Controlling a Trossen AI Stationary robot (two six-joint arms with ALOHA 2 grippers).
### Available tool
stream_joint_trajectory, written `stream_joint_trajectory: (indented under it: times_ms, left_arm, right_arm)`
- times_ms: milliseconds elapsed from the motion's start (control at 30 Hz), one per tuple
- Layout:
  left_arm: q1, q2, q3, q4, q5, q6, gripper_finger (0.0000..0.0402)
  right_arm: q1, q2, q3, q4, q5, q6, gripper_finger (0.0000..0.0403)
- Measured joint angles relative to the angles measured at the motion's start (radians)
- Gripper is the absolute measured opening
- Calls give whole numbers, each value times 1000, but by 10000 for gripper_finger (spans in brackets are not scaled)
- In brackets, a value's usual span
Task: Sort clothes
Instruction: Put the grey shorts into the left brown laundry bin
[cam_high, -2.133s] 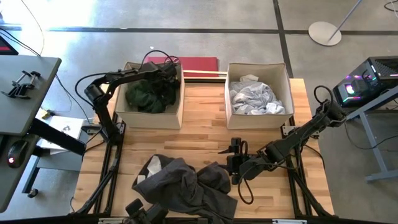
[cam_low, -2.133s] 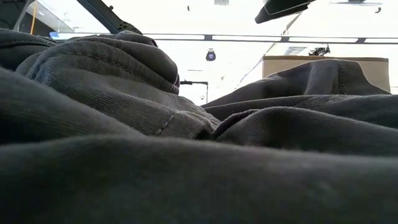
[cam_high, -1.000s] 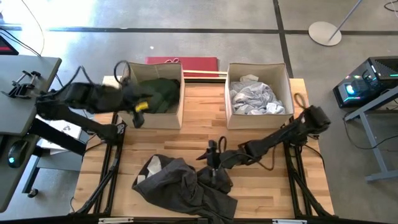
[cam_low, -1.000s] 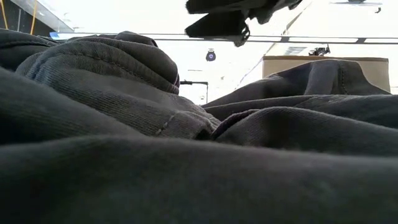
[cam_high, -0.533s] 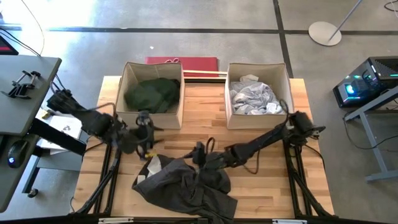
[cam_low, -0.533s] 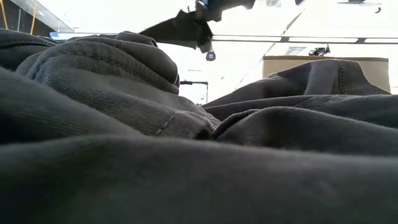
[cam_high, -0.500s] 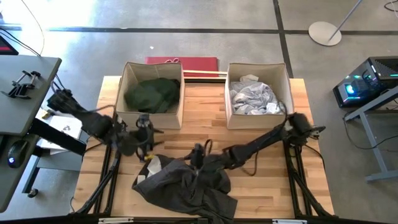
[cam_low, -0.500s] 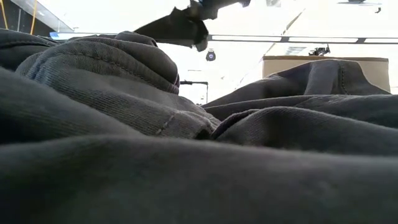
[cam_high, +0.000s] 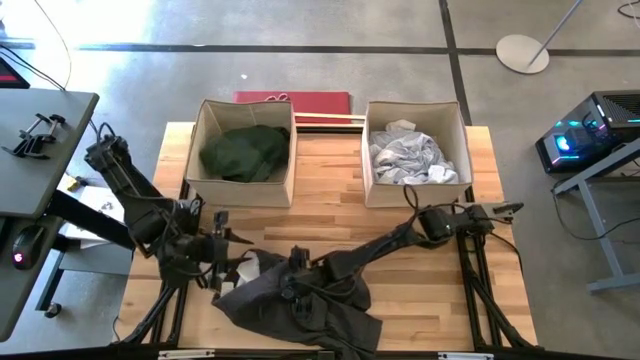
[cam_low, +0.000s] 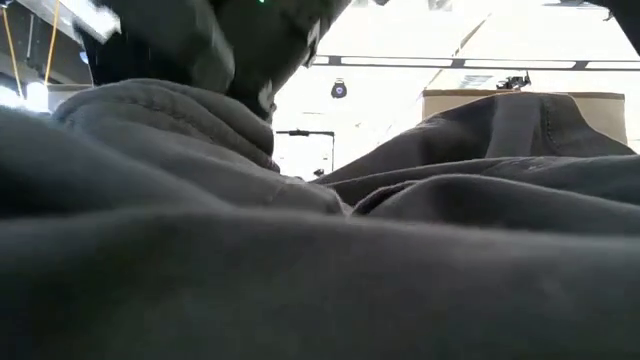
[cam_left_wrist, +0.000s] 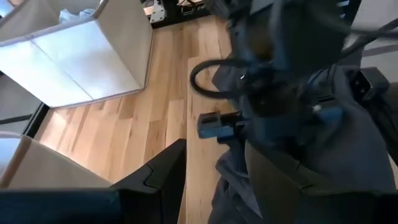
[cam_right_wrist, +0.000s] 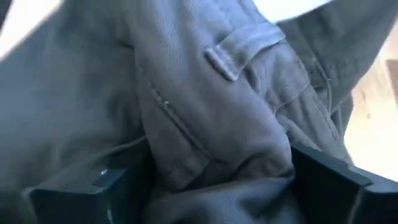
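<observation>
A charcoal grey garment (cam_high: 300, 300) lies crumpled on the table near its front edge and fills the low view (cam_low: 320, 260). My right gripper (cam_high: 295, 272) is open and down on the garment's far part; the right wrist view (cam_right_wrist: 211, 186) shows cloth with a belt loop between its fingers. My left gripper (cam_high: 228, 250) is open just off the garment's far left corner, over the table (cam_left_wrist: 214, 180). A dark green garment (cam_high: 243, 150) lies in the left box and white and light grey clothes (cam_high: 410, 160) lie in the right box. My right gripper comes from above, slanting from the table's right, with its open fingers (cam_right_wrist: 329, 177) set into the charcoal garment. A bunched fold of several layers (cam_right_wrist: 217, 143) stands between the fingers. The garment lies slack on the table.
Two beige fabric boxes (cam_high: 290, 185) (cam_high: 366, 185) stand side by side at the table's far edge. A red flat thing (cam_high: 300, 100) lies behind them. Bare wood shows between the boxes and the garment. A desk stands left of the table, and equipment stands to its right.
My left gripper has come away from the left box toward the near edge and up beside the garment's far left corner. My right gripper has gone toward the table's left and down onto the garment, whose top fold has sunk in the low view.
</observation>
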Motion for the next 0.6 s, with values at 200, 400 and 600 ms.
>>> stream_joint_trajectory:
  times_ms: [200, 400, 600]
  left_arm:
    - [-65, -3, 0, -88, -81, -88, 154]
    - [-136, -3, 0, -185, -111, -235, 154]
    - [-214, -1, -74, -74, -218, -232, 154]
  right_arm:
    - [-56, 19, -45, -13, -24, -28, 236]
    - [-108, 20, -83, -25, 131, -42, 114]
    - [-105, -33, -93, -22, 275, -5, 29]
